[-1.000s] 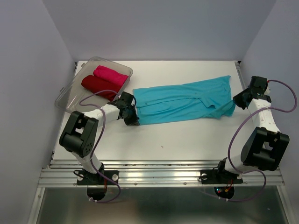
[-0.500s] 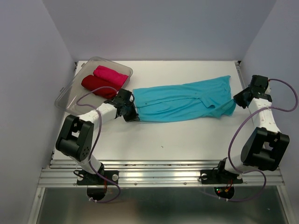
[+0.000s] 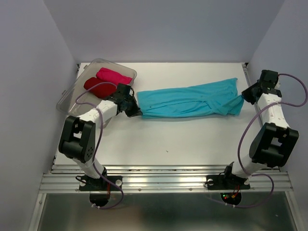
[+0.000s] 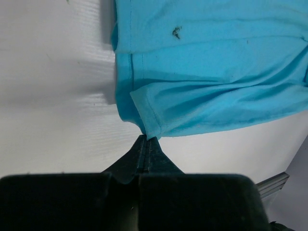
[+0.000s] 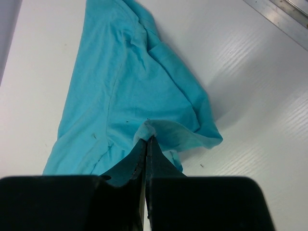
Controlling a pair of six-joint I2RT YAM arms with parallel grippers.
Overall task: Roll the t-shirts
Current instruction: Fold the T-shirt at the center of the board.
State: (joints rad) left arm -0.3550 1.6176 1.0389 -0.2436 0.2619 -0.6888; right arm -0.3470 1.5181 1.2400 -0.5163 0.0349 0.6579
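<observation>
On the surface [image 3: 168,139], the left tool [image 3: 136,111] and right tool [image 3: 242,97] clamp only thin edges of the blue t-shirt [image 3: 187,101], which may slip free if stretched.

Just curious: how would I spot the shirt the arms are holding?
On the white table, a turquoise-blue cloth t-shirt is stretched between the left gripper and right gripper. Unlike the dark red shirt and pink shirt in the clear plastic tub, it lies outside, unrolled.

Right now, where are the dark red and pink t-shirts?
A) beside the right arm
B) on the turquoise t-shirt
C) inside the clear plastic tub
C: the dark red t-shirt and the pink t-shirt both lie within the walls of the clear plastic tub at far left.
</observation>
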